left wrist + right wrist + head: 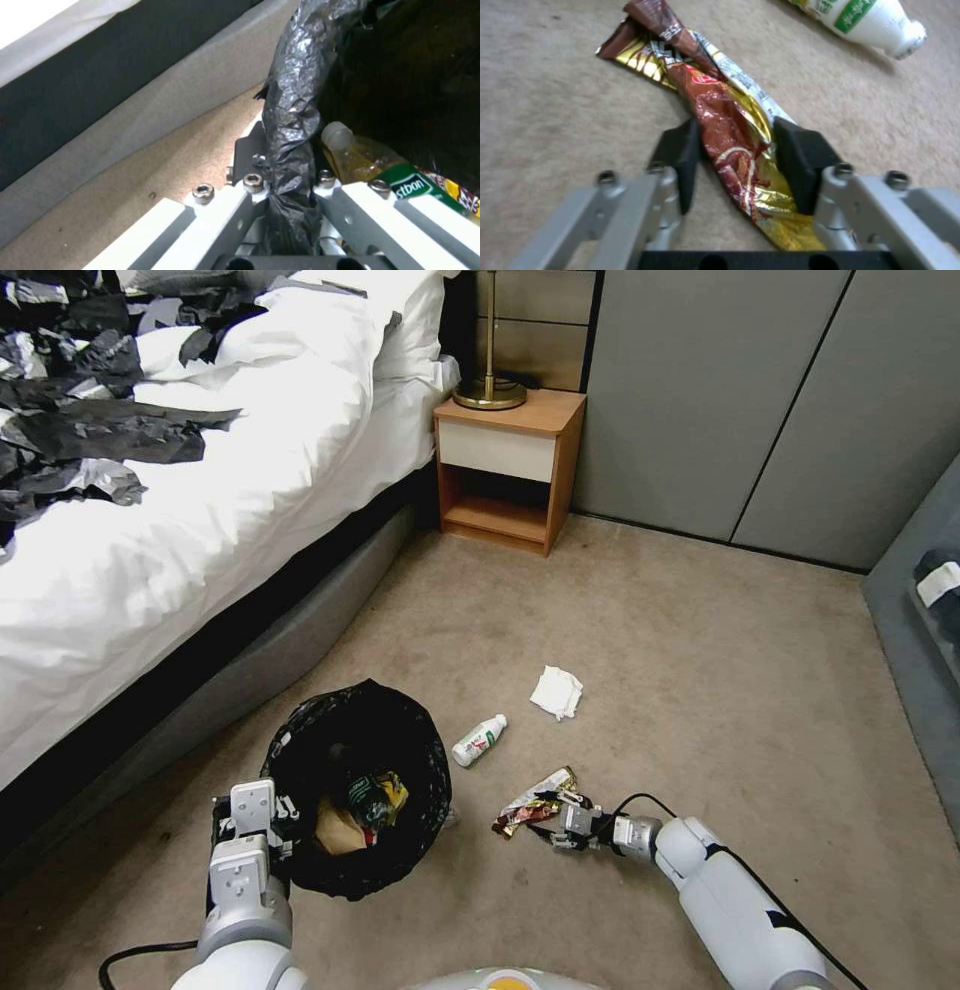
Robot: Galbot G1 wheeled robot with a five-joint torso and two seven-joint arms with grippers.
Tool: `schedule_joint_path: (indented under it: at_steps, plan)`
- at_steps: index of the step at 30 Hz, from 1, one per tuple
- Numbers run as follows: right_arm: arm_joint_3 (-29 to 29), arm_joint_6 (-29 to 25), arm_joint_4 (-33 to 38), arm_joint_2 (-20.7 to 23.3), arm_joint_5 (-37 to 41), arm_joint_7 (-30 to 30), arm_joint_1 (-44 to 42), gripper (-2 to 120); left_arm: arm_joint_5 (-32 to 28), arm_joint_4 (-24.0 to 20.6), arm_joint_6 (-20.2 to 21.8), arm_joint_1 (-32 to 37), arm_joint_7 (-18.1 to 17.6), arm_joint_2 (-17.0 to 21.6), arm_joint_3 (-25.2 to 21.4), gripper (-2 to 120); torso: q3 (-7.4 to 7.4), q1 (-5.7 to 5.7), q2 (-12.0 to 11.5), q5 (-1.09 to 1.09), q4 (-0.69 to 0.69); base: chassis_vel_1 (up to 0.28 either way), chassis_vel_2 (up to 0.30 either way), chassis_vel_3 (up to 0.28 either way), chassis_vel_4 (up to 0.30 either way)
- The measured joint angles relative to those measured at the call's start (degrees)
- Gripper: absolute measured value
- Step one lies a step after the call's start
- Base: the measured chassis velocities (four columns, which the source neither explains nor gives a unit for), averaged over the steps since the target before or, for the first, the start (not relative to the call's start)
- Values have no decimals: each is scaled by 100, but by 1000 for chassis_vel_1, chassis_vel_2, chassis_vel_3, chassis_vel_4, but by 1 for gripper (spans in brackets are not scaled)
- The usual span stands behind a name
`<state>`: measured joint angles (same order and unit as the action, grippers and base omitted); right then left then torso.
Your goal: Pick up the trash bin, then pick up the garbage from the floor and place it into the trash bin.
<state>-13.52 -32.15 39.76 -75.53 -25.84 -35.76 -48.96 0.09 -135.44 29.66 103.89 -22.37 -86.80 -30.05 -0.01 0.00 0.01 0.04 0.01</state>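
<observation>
The trash bin [400, 740], lined with a glossy black bag, stands on the carpet beside the bed. My left gripper [268, 815] is shut on its near-left rim [295, 93], the bag pinched between the fingers. Inside lie a brown paper bag [338, 836], a green-labelled bottle [370, 165] and a yellow wrapper [397, 788]. Right of the bin, my right gripper [735, 131] is low at the floor, its black pads [800, 150] closing in on both sides of a gold-brown snack wrapper [725, 112]. A small white bottle [480, 740] and a white tissue [556, 692] lie farther off.
A bed with white linen [200, 490] runs along the left, with black-and-silver plastic sheets [80, 410] on top. A wooden nightstand [510, 465] with a brass lamp stands at the back, grey panels behind it, and a grey piece of furniture [915, 610] on the right.
</observation>
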Motion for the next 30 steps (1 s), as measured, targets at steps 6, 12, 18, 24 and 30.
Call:
schedule_joint_path:
  at_steps: [6,12,18,24,30]
  plan:
    - [7,27,8,10,76,6,22,10,5,-22,0,18,-2,-7,0,0,1,0,0,-4,0,0,0,0,0]
    - [10,37,70,44,132,6,-13,0,5,-43,-1,27,-3,-8,0,0,1,1,0,-4,-1,0,0,0,0]
    - [18,38,307,107,325,13,-138,0,4,-57,0,27,-4,-1,4,0,1,0,-1,-5,-2,0,0,0,0]
    - [83,172,1599,227,1715,360,-589,0,0,-58,0,4,-5,8,14,0,1,1,-1,-2,-4,0,0,0,0]
    - [89,375,3918,388,3221,785,-1120,0,-3,-50,1,-19,-5,24,32,0,1,0,-1,-3,0,0,0,0,0]
